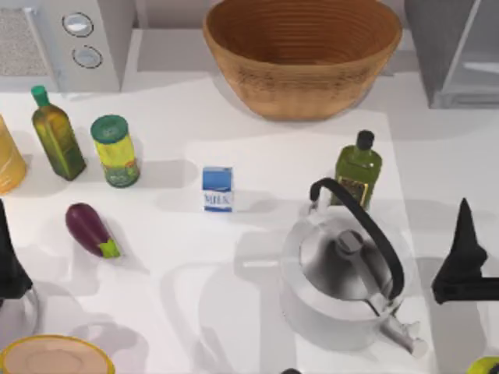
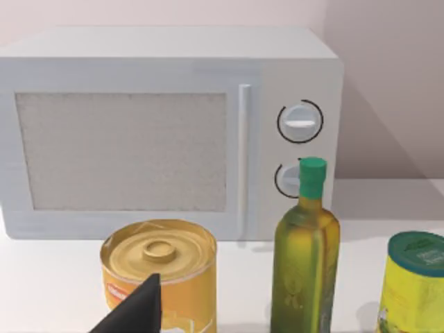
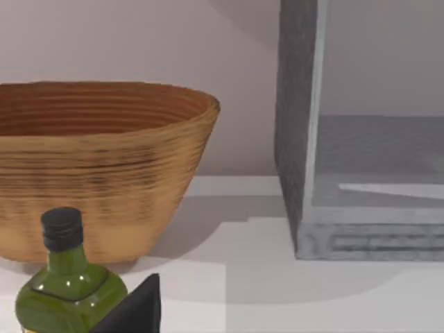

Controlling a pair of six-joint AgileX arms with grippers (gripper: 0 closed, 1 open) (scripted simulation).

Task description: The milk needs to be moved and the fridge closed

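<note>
Right pincer (image 1: 465,234) is parked at the right edge of the surface (image 1: 195,312), beside the kettle; whether its fingers are spread or closed cannot be told. Left pincer (image 1: 9,265) is parked at the left edge, near the eggplant; its finger state cannot be told either. Neither touches anything.

Progress: nothing done as far as visible. The milk (image 1: 217,188) stands upright mid-surface, well apart from both pincers, between the green-lidded jar (image 1: 115,150) and the dark-capped olive oil bottle (image 1: 358,167). The fridge (image 1: 456,51) sits at the far right corner, door apparently open, pale interior exposed in the right wrist view. Remaining, by my judgement: grasp the carton, carry it to the fridge, shut the door.

Materials and shapes:
- Milk: small boxy carton, blue top, white band, flat faces.
- Fridge: grey flat panels, speckled finish.
- Kettle (image 1: 343,273): polished metal, rounded, black arched handle.
- Basket (image 1: 302,51): woven, ribbed, bowl-shaped.
- Eggplant (image 1: 90,228): glossy purple, oblong.
- Microwave (image 2: 173,132): pale grey box, two round dials.
- Yellow tin (image 2: 161,274): cylindrical, ridged lid.
- Green-capped oil bottle (image 1: 56,134): translucent, slender.
</note>
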